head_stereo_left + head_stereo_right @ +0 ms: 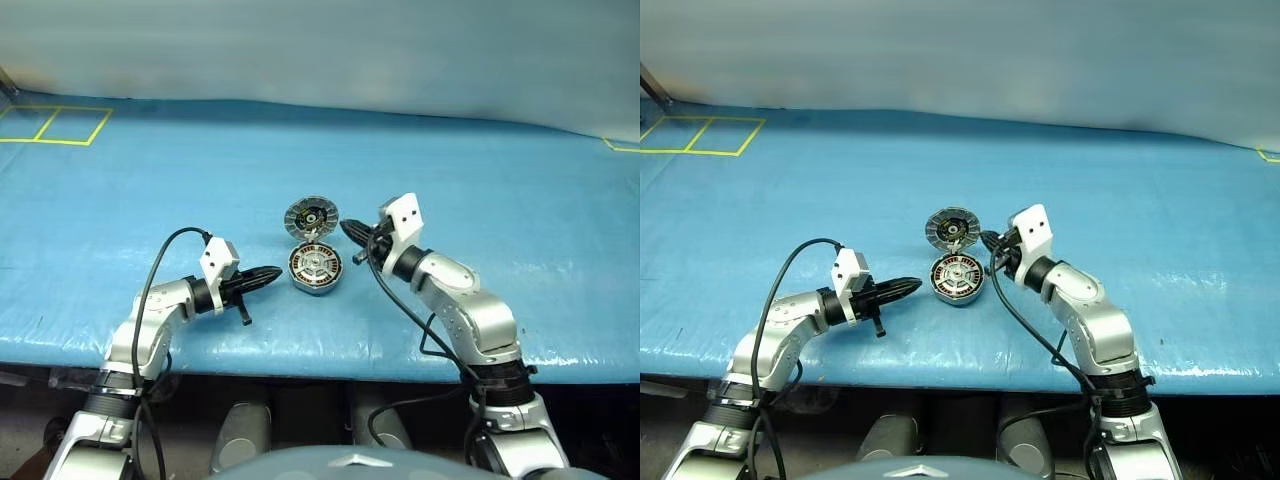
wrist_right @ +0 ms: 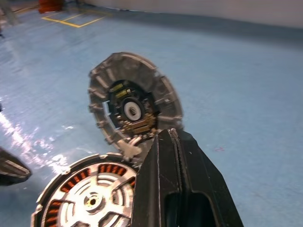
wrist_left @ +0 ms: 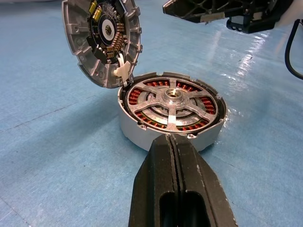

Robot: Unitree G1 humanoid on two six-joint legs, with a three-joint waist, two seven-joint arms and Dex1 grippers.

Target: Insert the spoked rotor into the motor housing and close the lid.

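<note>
The rotor [image 3: 173, 105] is already seated in the housing [image 1: 316, 270], its silver spokes lying over the copper windings, so the step in hand is judged to be the closing of the lid [image 1: 311, 216]. The housing rests on the blue table [image 1: 520, 200], nearer the front edge than the back and about midway between the side edges. The lid is hinged up from the housing's far rim and stands open, its inner face turned toward the robot.

The left gripper [image 1: 274, 272] is held low just beside the housing on its left, fingers pressed together with nothing between them. The right gripper [image 1: 349, 229] is held beside the lid's right edge, likewise closed and empty (contact with the lid cannot be confirmed).

For the next move, the lid would need to be pushed from behind or above so that it folds down over the rotor, while the housing is steadied.

The seated spokes and the white hinge tab are given clearly by the left wrist view; in the head views only a small disc pair is offered. The lid's circuit centre is shown by the right wrist view.
</note>
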